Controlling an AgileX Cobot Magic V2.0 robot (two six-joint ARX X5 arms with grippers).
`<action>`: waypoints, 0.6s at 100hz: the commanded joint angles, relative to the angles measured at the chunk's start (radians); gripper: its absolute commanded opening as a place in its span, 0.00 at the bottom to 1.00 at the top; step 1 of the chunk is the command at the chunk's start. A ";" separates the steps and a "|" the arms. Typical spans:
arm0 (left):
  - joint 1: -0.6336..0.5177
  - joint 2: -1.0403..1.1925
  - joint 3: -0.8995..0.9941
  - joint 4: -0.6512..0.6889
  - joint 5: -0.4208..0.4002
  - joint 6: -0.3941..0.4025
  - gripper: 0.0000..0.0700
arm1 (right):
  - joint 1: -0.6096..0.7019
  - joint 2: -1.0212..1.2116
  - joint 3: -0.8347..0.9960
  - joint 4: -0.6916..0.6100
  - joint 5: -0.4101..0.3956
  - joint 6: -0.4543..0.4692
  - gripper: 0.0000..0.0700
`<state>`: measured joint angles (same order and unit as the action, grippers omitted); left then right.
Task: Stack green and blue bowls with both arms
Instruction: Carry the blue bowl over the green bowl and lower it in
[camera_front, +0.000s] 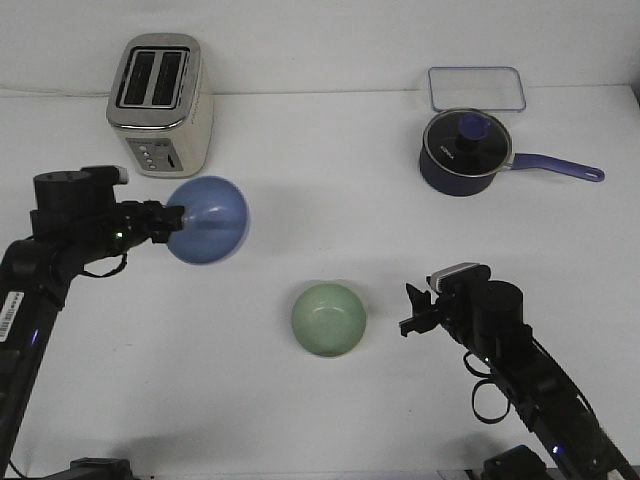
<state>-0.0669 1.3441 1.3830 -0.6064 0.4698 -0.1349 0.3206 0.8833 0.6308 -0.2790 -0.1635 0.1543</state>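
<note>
Left gripper (172, 222) grasps the blue bowl (208, 220) by its rim, tilted, left of centre. Green bowl (329, 319) sits lower centre; right gripper (413, 310) is released beside it. Level the blue bowl and centre it above before lowering.

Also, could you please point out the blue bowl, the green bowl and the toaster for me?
blue bowl (210, 222): front view, on its rounded outer side.
green bowl (328, 318): front view, on its inside bottom.
toaster (160, 100): front view, on its slotted top.
</note>
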 joint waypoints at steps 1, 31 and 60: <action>-0.078 0.015 0.010 -0.034 0.006 0.037 0.02 | 0.005 0.001 0.001 0.010 -0.001 0.010 0.40; -0.454 0.109 0.000 -0.062 -0.063 0.071 0.02 | 0.005 0.001 0.001 0.017 -0.001 0.007 0.40; -0.602 0.274 0.000 -0.034 -0.140 0.103 0.02 | 0.005 0.001 0.001 0.017 -0.001 0.007 0.40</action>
<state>-0.6582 1.5902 1.3712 -0.6525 0.3363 -0.0563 0.3206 0.8833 0.6308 -0.2718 -0.1635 0.1543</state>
